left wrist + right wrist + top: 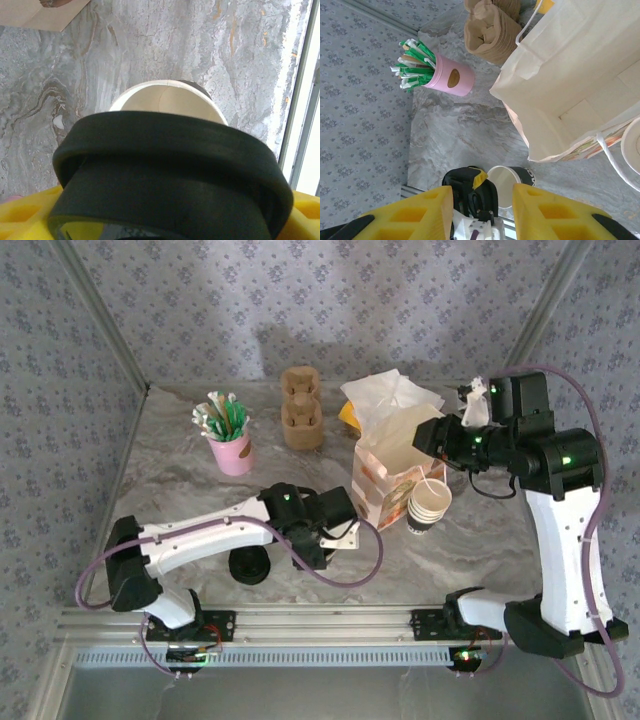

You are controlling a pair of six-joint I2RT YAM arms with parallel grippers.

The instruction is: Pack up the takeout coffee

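The takeout coffee's paper cup (pixel 167 100) stands open on the marble, pale inside and dark outside. In the right wrist view this cup (pixel 512 182) sits just beside my left gripper. My left gripper (pixel 165 215) is shut on a round black lid (pixel 170 150), held over the near part of the cup's rim. I cannot tell whether lid and rim touch. In the top view my left gripper (pixel 335 525) is at the table's middle, by the paper bag (pixel 395 475). My right gripper (pixel 435 435) hangs by the bag's open top. Its jaws (pixel 482 200) are open with nothing between them.
A stack of lidless paper cups (pixel 430 505) stands at the bag's right front corner. A squat stack of black lids (pixel 250 565) lies near the front edge. A pink cup of straws (pixel 230 435) and brown cardboard carriers (pixel 300 405) stand at the back.
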